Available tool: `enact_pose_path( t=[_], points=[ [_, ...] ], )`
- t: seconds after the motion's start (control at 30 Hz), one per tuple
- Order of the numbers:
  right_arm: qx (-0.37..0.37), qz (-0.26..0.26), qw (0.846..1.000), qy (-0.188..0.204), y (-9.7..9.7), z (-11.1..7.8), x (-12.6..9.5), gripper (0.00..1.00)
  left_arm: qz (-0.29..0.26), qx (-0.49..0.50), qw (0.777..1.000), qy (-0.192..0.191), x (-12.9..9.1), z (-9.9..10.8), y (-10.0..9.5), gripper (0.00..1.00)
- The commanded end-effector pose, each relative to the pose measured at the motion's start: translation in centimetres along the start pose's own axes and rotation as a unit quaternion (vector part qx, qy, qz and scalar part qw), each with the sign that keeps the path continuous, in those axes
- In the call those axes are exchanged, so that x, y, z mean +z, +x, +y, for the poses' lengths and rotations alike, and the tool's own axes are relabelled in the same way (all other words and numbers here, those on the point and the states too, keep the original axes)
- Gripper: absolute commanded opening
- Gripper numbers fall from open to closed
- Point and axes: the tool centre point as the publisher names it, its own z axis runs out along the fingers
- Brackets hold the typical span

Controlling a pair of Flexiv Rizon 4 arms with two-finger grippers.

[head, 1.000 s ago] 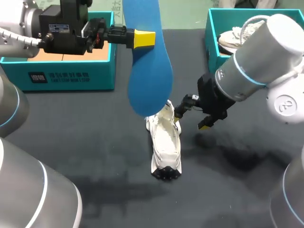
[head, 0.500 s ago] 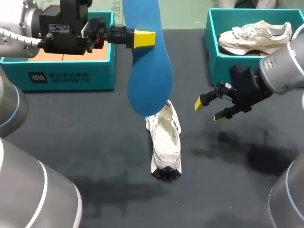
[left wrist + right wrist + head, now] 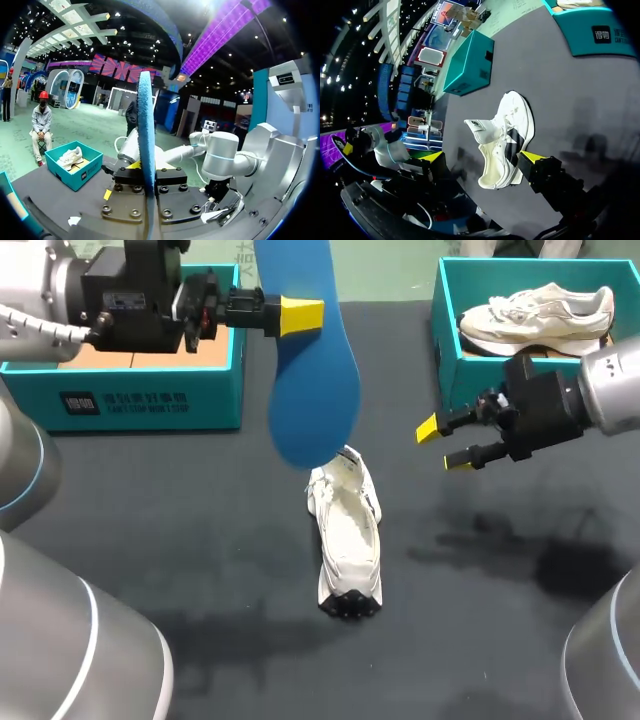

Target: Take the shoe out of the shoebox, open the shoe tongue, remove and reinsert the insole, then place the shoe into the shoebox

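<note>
My left hand [image 3: 300, 316] clamps the long blue insole [image 3: 310, 400] near its middle; its lower end hangs at 12 o'clock of the white lace-up sneaker [image 3: 347, 540] on the dark surface [image 3: 200, 540]. At 2 o'clock, my right hand [image 3: 445, 443] is open and empty. Risk: sneaker unpinned, so pushing the insole in likely shoves it or buckles the insole.

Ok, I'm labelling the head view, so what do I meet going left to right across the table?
left shoebox → blue insole → right gripper → right shoebox
</note>
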Motion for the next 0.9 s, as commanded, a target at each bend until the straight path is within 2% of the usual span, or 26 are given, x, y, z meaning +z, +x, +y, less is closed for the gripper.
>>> enact_pose_path(
  t=[0.03,0.6,0.73,0.9],
  points=[
    [0.001,0.03,1.0,-0.003,-0.2,0.0,-0.3,1.0,-0.001,0.019,1.0,0.011,0.0,0.5,-0.3,0.0],
    [0.011,0.064,0.998,0.004,0.2,0.6,-0.9,1.0,-0.004,0.115,0.993,0.019,-0.4,0.9,-2.1,0.0],
    [0.019,0.076,0.997,0.008,0.2,0.7,-1.0,1.0,-0.013,0.204,0.978,0.031,-0.5,1.2,-2.7,0.0],
    [0.019,0.076,0.997,0.008,0.2,0.7,-1.0,1.0,-0.012,0.306,0.951,0.049,-0.8,2.0,-4.2,0.0]
  ],
)
